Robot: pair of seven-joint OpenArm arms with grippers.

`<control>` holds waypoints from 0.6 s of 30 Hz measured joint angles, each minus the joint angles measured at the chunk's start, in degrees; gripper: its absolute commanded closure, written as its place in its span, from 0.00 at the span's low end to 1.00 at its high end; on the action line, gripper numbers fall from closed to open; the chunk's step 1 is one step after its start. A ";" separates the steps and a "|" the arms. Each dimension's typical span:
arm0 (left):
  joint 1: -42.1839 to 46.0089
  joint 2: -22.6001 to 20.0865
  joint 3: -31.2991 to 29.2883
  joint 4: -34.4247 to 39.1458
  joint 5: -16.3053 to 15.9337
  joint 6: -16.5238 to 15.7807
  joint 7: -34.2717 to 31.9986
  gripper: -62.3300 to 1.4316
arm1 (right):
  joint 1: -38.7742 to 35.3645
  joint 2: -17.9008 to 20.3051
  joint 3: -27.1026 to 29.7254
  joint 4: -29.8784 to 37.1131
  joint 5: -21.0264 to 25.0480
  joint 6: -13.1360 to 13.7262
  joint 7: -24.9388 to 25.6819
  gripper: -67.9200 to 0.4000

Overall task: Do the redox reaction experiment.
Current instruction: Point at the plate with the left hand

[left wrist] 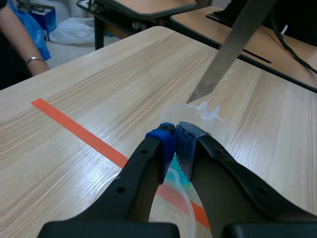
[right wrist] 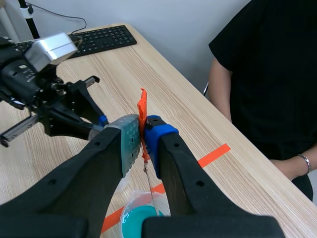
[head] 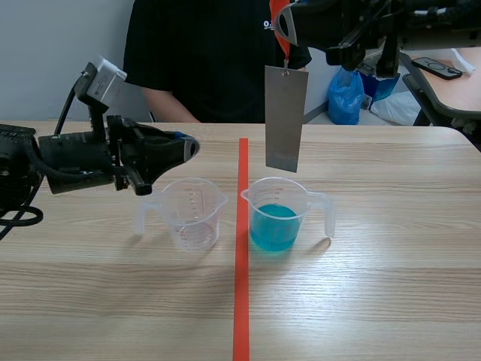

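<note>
A grey metal sheet (head: 285, 118) hangs from an orange-red strap (head: 282, 34) straight above a clear beaker of blue liquid (head: 276, 214), its lower edge just over the rim. My right gripper (right wrist: 142, 130) is shut on the strap (right wrist: 142, 106), high above the table; the blue beaker (right wrist: 142, 215) lies under it. An empty clear measuring beaker (head: 190, 213) stands left of the tape line. My left gripper (head: 189, 147) hovers shut above that empty beaker, holding nothing. In the left wrist view the sheet (left wrist: 233, 47) hangs ahead of the shut gripper (left wrist: 174, 136).
A person in a black shirt (head: 199, 56) sits across the table. An orange-red tape line (head: 241, 256) runs down the middle of the table. A keyboard (right wrist: 101, 38) lies at the far left end of the table. Blue bags (head: 347, 94) sit on the floor behind.
</note>
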 measured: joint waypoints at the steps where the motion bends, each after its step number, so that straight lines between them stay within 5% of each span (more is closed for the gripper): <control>1: -0.66 0.50 0.22 -0.70 0.00 0.11 0.00 0.91 | 0.00 0.00 0.00 0.00 0.00 0.00 0.00 0.97; 18: -5.14 9.42 4.28 -6.60 0.00 -0.28 1.22 0.91 | 0.00 -0.04 0.00 0.00 0.00 0.00 0.00 0.97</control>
